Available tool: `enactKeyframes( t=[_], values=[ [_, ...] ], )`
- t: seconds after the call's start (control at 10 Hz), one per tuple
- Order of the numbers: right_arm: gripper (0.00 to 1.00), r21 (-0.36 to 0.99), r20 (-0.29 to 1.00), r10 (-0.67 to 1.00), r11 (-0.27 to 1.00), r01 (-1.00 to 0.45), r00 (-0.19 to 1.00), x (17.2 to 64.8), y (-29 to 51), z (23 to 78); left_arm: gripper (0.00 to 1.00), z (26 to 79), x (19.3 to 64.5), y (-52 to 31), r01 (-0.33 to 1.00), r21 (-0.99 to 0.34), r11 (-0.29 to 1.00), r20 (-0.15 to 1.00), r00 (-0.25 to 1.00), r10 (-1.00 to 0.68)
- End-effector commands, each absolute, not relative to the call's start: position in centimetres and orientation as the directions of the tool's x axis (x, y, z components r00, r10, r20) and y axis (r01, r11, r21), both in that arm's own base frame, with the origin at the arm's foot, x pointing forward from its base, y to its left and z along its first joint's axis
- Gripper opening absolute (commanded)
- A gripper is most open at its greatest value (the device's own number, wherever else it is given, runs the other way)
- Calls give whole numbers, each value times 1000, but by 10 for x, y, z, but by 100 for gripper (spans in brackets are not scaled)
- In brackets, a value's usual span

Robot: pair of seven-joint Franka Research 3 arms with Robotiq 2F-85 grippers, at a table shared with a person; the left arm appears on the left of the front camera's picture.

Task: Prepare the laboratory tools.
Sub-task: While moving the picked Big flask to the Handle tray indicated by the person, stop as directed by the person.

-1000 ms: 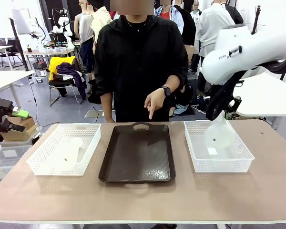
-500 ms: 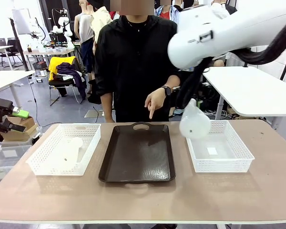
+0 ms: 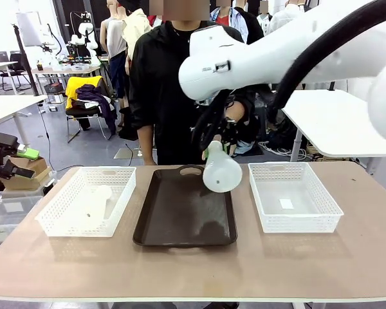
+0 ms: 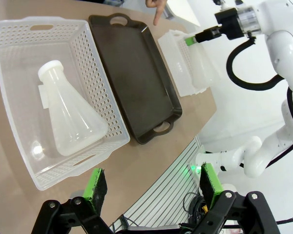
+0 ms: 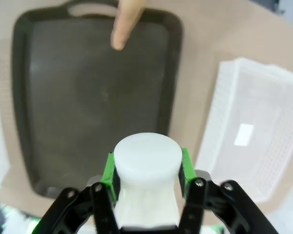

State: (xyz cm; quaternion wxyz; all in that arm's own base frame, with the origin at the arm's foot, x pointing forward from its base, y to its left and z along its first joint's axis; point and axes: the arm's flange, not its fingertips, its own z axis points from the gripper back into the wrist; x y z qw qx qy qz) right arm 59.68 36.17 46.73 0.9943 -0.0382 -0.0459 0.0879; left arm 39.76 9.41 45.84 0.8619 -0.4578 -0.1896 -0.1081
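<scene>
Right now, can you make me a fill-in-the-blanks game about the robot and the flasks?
The right gripper is shut on a flask by its ____.
The other flask lies on its ____ in a white basket.
The left gripper stands ____.
The person points one ____ at the brown tray.
Missing words: neck, side, open, finger.

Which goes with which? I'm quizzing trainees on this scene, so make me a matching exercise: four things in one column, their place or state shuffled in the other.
1. flask in the right gripper
2. other flask
3. person's finger
4. left gripper

a. open, holding nothing
b. lying in the left basket
c. held by its neck over the tray
d. pointing at the tray

Pairs: 1-c, 2-b, 3-d, 4-a
</scene>
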Motion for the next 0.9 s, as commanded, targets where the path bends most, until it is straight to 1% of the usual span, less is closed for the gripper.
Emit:
enactKeyframes(
  t=[0.0,0.2,0.5,0.8],
  values=[
    [0,-97,57,209,974,-203,976,629,390,464,100,459,395,97,367,-742,560,427,904,-26],
    [0,-88,10,224,971,-223,974,645,415,437,100,459,395,97,367,-742,560,427,904,-26],
    [0,-52,-25,251,966,-252,968,661,442,404,100,459,395,97,367,-742,560,427,904,-26],
    [0,-37,-68,266,962,-269,962,670,453,386,100,459,395,97,367,-742,560,427,904,-26]
  ],
)
